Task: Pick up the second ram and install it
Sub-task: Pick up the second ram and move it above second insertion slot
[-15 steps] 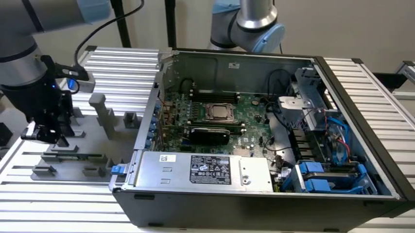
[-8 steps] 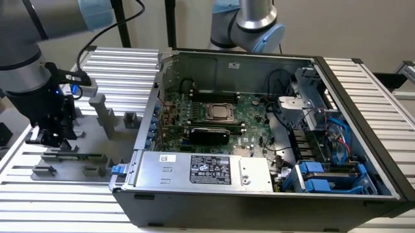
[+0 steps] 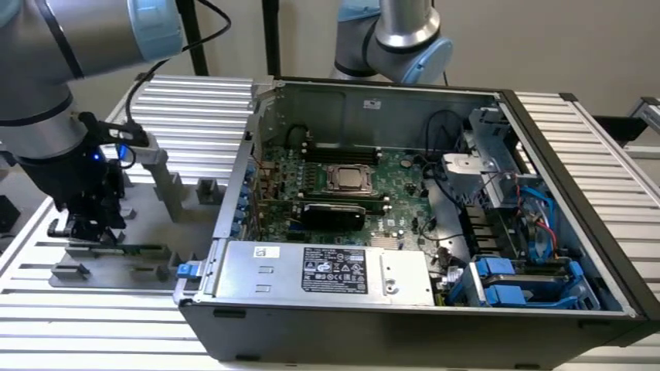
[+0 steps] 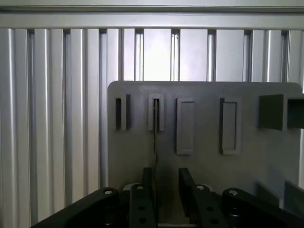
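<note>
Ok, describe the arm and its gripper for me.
The arm has silver-grey tubular links with light blue joint caps, and a black cable loops beside it. The gripper is a black, blocky unit with a small blue light on its body. Its two fingers are dark, flat bars.

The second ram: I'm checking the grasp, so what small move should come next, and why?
Probably centre the gripper on the ram and lower it further before closing: it is open but still high, with the second ram standing edge-on in the gray fixture and running into the gap between its fingers.
</note>
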`<state>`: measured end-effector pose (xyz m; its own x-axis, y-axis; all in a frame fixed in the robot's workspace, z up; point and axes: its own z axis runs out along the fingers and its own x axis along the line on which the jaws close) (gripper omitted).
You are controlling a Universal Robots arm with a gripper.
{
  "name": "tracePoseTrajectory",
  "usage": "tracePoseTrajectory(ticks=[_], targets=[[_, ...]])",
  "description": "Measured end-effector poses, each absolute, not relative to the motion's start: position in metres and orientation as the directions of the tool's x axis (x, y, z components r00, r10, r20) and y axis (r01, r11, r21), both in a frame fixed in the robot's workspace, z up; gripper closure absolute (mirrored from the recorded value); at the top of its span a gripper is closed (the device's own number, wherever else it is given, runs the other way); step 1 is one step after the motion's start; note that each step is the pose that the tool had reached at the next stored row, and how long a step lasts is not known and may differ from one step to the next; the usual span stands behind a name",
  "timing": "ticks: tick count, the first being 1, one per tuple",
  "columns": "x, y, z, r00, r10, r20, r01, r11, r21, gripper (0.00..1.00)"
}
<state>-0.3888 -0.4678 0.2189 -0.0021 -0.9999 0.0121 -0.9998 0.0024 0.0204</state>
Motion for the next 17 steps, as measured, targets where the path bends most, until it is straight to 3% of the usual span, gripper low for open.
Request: tracePoseTrajectory(ticks=[17], targets=[[-0.382, -0.476, 0.199, -0.002, -1.0, 0.01, -1.0, 0.002, 0.021, 0.0]])
